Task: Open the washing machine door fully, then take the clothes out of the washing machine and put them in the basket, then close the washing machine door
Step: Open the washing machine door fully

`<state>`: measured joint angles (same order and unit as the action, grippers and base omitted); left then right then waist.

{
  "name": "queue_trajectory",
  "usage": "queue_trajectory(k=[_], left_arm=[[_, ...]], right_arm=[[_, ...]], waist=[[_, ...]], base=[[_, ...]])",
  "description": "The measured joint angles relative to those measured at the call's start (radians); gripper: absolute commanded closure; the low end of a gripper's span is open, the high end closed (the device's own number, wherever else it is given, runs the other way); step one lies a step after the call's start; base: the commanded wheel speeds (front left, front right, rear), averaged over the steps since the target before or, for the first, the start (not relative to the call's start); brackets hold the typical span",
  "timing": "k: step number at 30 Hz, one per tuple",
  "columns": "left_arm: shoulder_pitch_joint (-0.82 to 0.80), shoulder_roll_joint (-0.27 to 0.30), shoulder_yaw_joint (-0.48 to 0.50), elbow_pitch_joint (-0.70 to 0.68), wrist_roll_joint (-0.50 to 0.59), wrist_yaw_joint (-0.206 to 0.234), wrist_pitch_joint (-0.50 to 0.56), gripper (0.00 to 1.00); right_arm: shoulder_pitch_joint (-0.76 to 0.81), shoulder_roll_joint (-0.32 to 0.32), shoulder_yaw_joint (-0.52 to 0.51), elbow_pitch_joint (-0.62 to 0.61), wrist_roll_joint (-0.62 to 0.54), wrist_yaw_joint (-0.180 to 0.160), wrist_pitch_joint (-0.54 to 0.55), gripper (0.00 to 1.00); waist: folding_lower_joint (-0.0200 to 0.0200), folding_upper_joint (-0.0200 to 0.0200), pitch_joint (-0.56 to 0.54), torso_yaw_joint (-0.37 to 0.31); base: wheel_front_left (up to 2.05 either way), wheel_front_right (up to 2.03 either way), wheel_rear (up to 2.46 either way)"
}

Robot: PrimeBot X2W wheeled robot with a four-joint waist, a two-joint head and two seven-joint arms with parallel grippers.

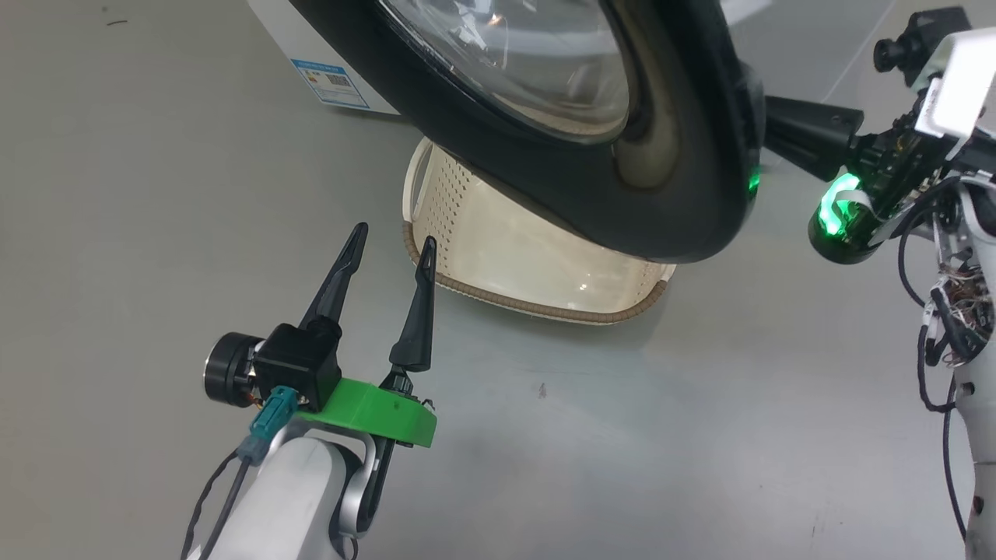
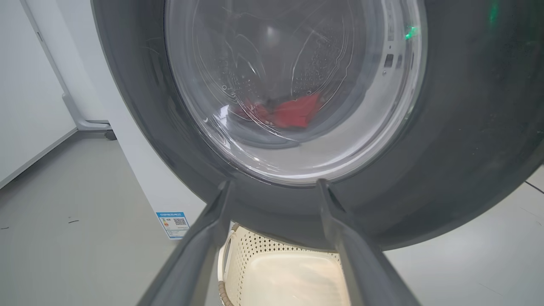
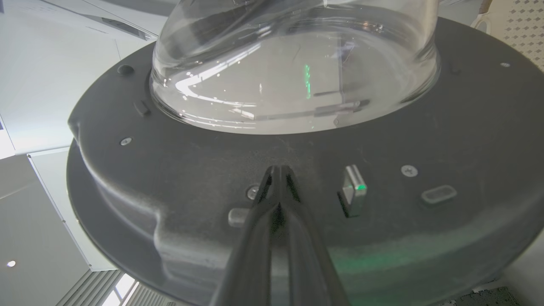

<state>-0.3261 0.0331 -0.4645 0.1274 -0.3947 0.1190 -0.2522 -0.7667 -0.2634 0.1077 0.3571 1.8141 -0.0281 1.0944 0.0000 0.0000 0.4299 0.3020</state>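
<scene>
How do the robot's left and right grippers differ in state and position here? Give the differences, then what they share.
The left gripper has its fingers apart, open; the right gripper has its fingers pressed together, shut. The left gripper hangs empty before the outer face of the washing machine door, near the basket; the right gripper's tips sit at the door's inner face. Both have two long dark fingers.

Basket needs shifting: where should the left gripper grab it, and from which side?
Probably take the basket by the near long edge of its brown rim, pinched from above with one finger inside the wall. The washing machine door overhangs the far half, so the robot's side looks like the free approach. The left gripper sits open by that rim's left corner.
</scene>
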Motion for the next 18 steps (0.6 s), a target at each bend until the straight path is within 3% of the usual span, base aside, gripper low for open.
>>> queue_trajectory(k=[18], left_arm=[[0.047,0.000,0.004,0.038,0.000,0.000,0.000,0.00]], right_arm=[[0.184,0.126,0.082,-0.014,0.016,0.008,0.000,1.00]], waist=[[0.0000,0.0000,-0.118,0.037]], base=[[0.00,0.00,0.00]])
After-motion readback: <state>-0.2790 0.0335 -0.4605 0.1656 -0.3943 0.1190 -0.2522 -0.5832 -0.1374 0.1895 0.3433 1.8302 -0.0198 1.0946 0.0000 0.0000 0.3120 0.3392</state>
